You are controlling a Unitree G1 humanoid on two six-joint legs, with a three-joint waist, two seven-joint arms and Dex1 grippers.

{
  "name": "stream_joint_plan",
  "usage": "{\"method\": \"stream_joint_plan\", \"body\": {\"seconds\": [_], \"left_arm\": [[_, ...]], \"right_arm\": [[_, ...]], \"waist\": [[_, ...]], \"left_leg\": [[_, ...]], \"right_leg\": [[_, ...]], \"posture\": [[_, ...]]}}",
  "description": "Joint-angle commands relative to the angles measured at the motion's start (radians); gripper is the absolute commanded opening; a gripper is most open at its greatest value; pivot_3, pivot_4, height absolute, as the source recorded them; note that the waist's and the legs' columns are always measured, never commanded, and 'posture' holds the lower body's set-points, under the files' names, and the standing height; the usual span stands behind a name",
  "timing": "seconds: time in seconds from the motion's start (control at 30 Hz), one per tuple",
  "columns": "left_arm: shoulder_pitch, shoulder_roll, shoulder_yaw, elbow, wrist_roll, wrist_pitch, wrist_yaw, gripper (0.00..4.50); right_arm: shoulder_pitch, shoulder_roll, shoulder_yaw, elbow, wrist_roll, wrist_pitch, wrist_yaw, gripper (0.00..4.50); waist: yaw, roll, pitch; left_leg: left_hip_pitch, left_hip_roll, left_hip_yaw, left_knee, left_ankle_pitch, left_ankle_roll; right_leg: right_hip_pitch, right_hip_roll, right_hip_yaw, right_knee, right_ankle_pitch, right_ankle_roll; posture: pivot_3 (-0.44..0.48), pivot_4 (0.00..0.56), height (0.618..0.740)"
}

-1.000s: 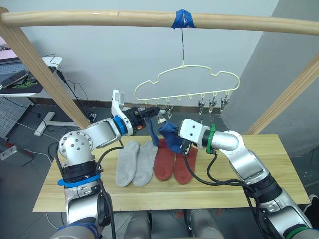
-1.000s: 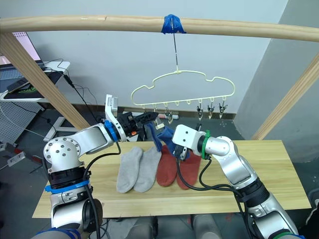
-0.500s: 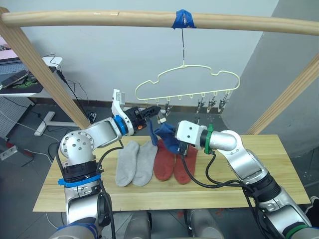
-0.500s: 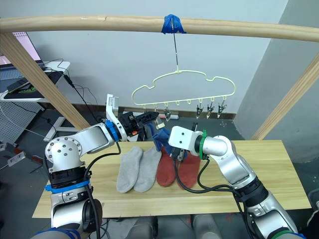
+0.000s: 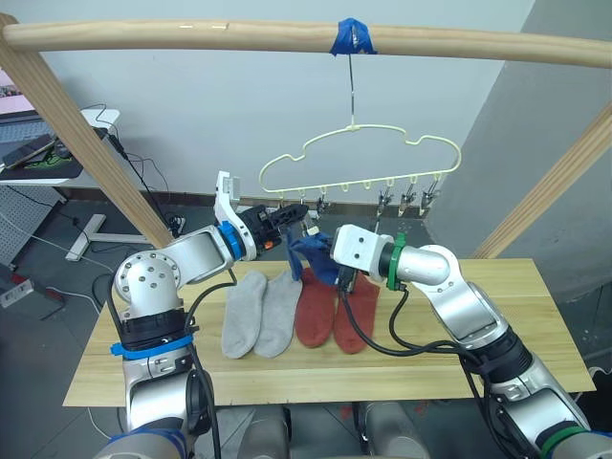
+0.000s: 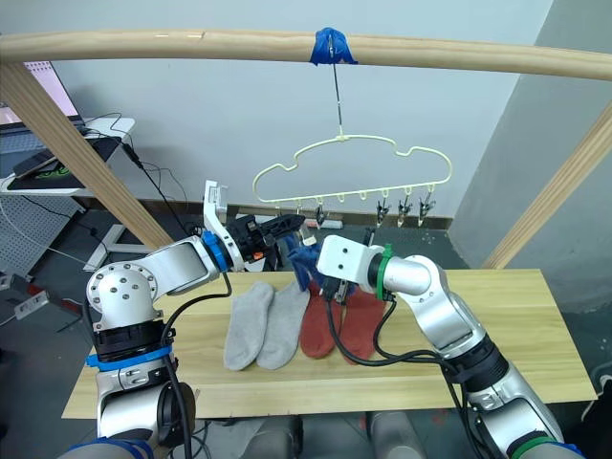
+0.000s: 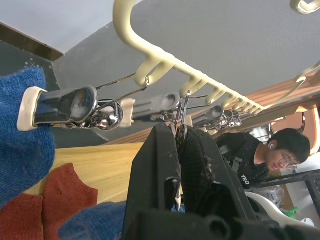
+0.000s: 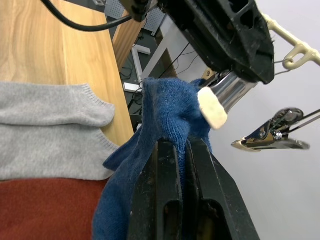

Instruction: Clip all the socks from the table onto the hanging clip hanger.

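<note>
Table point(image 5: 497, 359): pale planks; near edge and the right-hand stretch bare, leaving open room there.

Grey socks point(image 5: 260, 311): pair, flat side by side on the table, left of centre, touching each other.

Red socks point(image 5: 318, 316): pair, flat, just right of the grey pair, touching it; upper ends partly covered by the right arm.

Right gripper point(image 8: 176, 150): raised above the red pair, fingers point(image 8: 162, 192) clenched on a blue sock point(image 8: 167, 117). The sock was bunched, held clear of the table, its top edge touching the padded tip of a metal clip point(image 8: 227, 95).

Left gripper point(image 7: 179, 150): raised at the left end of the clip row, fingers point(image 7: 155, 170) pressed together on the wire handles of that clip, squeezing it. Blue sock lay just beside and below its tips.

Clip hanger point(image 5: 359, 158): pale yellow-green, cloud outline, hung by a long hook from a taped point on the wooden beam point(image 5: 191, 34), above the table's far edge. Remaining clips point(image 5: 406, 199) hung bare toward the right, open space beneath them.

Beyond: grey wall; a seated person point(image 7: 270, 150) showed in the left wrist view.
</note>
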Motion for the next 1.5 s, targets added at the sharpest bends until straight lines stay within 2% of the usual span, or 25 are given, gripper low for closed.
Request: {"method": "stream_joint_plan", "body": {"seconds": [0.03,0.17,0.23,0.3,0.33,0.6,0.7,0.77,0.87,1.03,1.13,1.23,1.33,1.4,1.5], "left_arm": [[-0.007,0.013,-0.010,-0.017,-0.003,-0.011,-0.019,0.08],[-0.006,0.017,-0.012,-0.016,-0.006,-0.016,-0.019,0.08],[0.004,0.036,-0.041,-0.040,0.027,-0.051,-0.058,0.08],[0.015,0.047,-0.052,-0.059,0.041,-0.079,-0.087,0.80],[0.016,0.046,-0.048,-0.059,0.035,-0.085,-0.093,1.01],[0.028,0.062,-0.030,-0.073,0.008,-0.082,-0.125,3.53],[0.062,0.097,-0.041,-0.136,0.011,-0.082,-0.157,4.47],[0.089,0.130,-0.059,-0.186,0.014,-0.079,-0.188,4.49],[0.126,0.167,-0.083,-0.245,0.063,-0.140,-0.230,4.50],[0.192,0.233,-0.153,-0.299,0.165,-0.245,-0.311,4.50],[0.202,0.198,-0.135,-0.293,0.160,-0.278,-0.286,4.50],[0.232,0.204,-0.179,-0.317,0.235,-0.348,-0.308,4.50],[0.276,0.197,-0.227,-0.344,0.301,-0.410,-0.313,4.50],[0.313,0.204,-0.289,-0.365,0.398,-0.505,-0.336,4.50],[0.334,0.163,-0.325,-0.368,0.478,-0.614,-0.323,4.50]], "right_arm": [[-0.031,0.013,-0.020,-0.015,-0.004,-0.014,-0.019,0.07],[-0.032,0.013,-0.020,-0.012,-0.004,-0.015,-0.023,0.07],[-0.030,0.010,-0.021,-0.012,-0.001,-0.015,-0.019,0.07],[-0.028,0.007,-0.021,-0.008,0.001,-0.015,-0.015,0.00],[-0.028,0.007,-0.022,-0.007,0.003,-0.015,-0.015,0.00],[-0.022,0.017,-0.021,0.032,0.009,-0.033,-0.024,0.00],[-0.018,0.042,-0.040,0.053,0.037,-0.015,-0.028,0.00],[-0.014,0.060,-0.057,0.064,0.062,0.006,-0.027,0.00],[-0.006,0.084,-0.082,0.072,0.116,0.055,-0.010,0.75],[0.018,0.064,-0.096,0.069,0.137,0.068,-0.001,2.39],[0.046,0.034,-0.117,0.051,0.154,0.081,0.005,3.50],[0.092,-0.006,-0.165,0.010,0.189,0.120,0.015,4.49],[0.147,-0.041,-0.243,-0.066,0.282,0.217,0.043,4.49],[0.177,-0.057,-0.318,-0.134,0.384,0.301,0.067,4.49],[0.198,-0.038,-0.421,-0.226,0.552,0.395,0.074,4.49]], "waist": [[0.000,0.000,0.000],[0.000,0.000,0.000],[0.000,0.000,0.000],[0.000,0.000,0.000],[0.000,0.000,0.000],[0.000,0.000,0.000],[-0.003,0.000,0.000],[-0.001,0.000,0.000],[0.002,0.000,0.000],[0.004,0.000,0.000],[0.008,0.000,0.000],[0.007,0.000,0.000],[0.007,0.000,0.000],[0.007,0.000,0.000],[0.007,0.000,0.000]], "left_leg": [[0.000,0.000,0.000,0.000,0.000,0.000],[0.000,0.000,0.000,0.000,0.000,0.000],[0.000,0.000,0.000,0.000,0.000,0.000],[0.000,0.000,0.000,0.000,0.000,0.000],[0.000,0.000,0.000,0.000,0.000,0.000],[0.000,0.000,0.000,0.000,0.000,0.000],[0.000,0.000,0.000,0.000,0.000,0.000],[0.000,0.000,0.000,-0.001,0.000,0.000],[-0.001,0.000,0.000,-0.001,0.000,0.000],[0.000,0.000,0.000,-0.001,0.000,0.000],[-0.001,0.000,0.000,-0.001,0.000,0.000],[-0.001,0.000,0.000,-0.001,0.000,0.000],[-0.001,0.000,0.000,-0.002,0.000,0.000],[-0.001,0.000,0.000,-0.002,0.000,0.000],[-0.001,0.000,0.001,-0.002,0.000,0.000]], "right_leg": [[0.000,0.000,0.000,0.000,0.000,0.000],[0.000,0.000,0.000,0.000,0.000,0.000],[0.000,0.000,0.000,0.000,0.000,0.000],[0.000,0.000,0.000,0.000,0.000,0.000],[0.000,0.000,0.000,0.000,0.000,0.000],[0.000,0.000,0.000,0.000,0.000,0.000],[0.000,0.000,0.000,0.000,0.000,0.000],[-0.001,0.000,0.000,0.000,0.000,0.000],[-0.001,0.000,0.000,0.000,0.000,-0.001],[-0.001,0.000,0.000,0.000,0.000,-0.001],[-0.001,0.000,0.000,0.000,-0.001,-0.001],[-0.001,-0.001,0.000,-0.001,-0.001,-0.001],[-0.001,-0.001,0.000,-0.001,-0.001,-0.002],[-0.001,-0.001,0.000,-0.001,-0.001,-0.002],[-0.001,0.000,0.000,0.000,-0.001,-0.002]], "posture": [[-0.084,0.161,0.740],[-0.082,0.162,0.740],[-0.081,0.163,0.740],[-0.082,0.164,0.740],[-0.080,0.165,0.740],[-0.075,0.167,0.740],[-0.071,0.166,0.740],[-0.065,0.166,0.740],[-0.060,0.165,0.740],[-0.054,0.162,0.740],[-0.055,0.163,0.740],[-0.058,0.161,0.740],[-0.067,0.159,0.740],[-0.072,0.157,0.740],[-0.079,0.156,0.740]]}}
